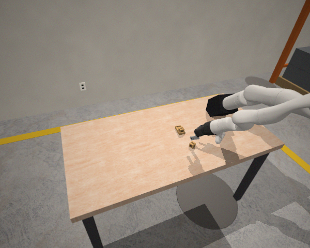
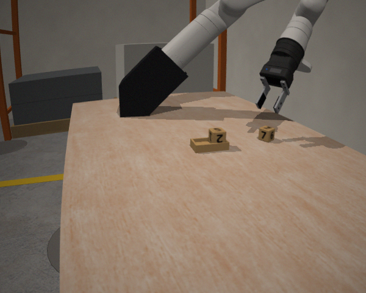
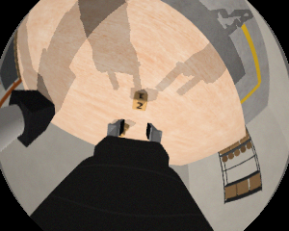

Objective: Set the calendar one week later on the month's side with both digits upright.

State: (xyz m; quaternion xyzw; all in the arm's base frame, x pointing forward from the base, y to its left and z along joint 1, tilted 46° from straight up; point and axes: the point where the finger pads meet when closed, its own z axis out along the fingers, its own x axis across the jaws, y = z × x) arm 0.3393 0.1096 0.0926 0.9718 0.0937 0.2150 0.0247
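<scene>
The tray (image 2: 205, 146) lies flat on the worktop (image 2: 183, 201), near its centre in the exterior view. It holds one cube (image 2: 217, 135), seated at the tray's 3 o'clock end; the face toward the exterior camera reads "2". The tray's 9 o'clock half holds nothing.

The second cube (image 2: 266, 133) stands on the worktop outside the tray, well apart from it at the tray's 3 o'clock. Its visible faces read "7" and "6".

The tool (image 2: 270, 105) hangs in the air above the worktop, at 12 o'clock from the loose cube in the exterior view and clear of it. Its fingers (image 2: 261, 98) stand wide apart and point down; nothing is between them.

In the wrist view, the loose cube (image 3: 140, 99) appears just beyond the fingertips, centred on the gap.
</scene>
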